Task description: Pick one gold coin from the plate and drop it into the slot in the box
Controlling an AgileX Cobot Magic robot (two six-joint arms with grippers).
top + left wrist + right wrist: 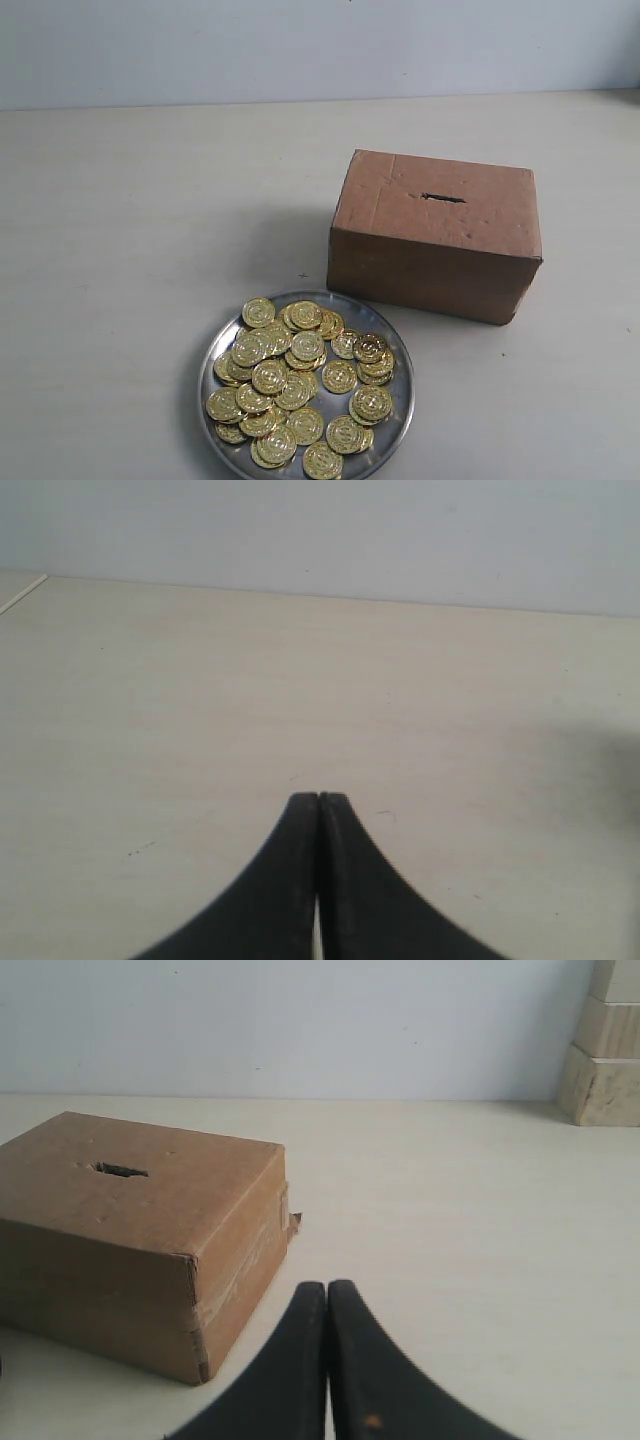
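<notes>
A round silver plate (pixel 401 410) sits at the front of the table in the exterior view, heaped with several gold coins (pixel 297 384). Behind it to the right stands the reddish-brown cardboard box (pixel 436 234), its dark slot (pixel 442 198) in the top face. Neither arm shows in the exterior view. My left gripper (pixel 319 798) is shut with nothing in it, over bare table. My right gripper (pixel 327 1286) is also shut and empty; the box (pixel 140 1235) with its slot (pixel 121 1170) lies a short way off from it. The plate is out of both wrist views.
Pale wooden blocks (pixel 603 1050) are stacked against the wall in the right wrist view. A light table (pixel 130 250) spreads around the box and plate, with a plain wall behind it.
</notes>
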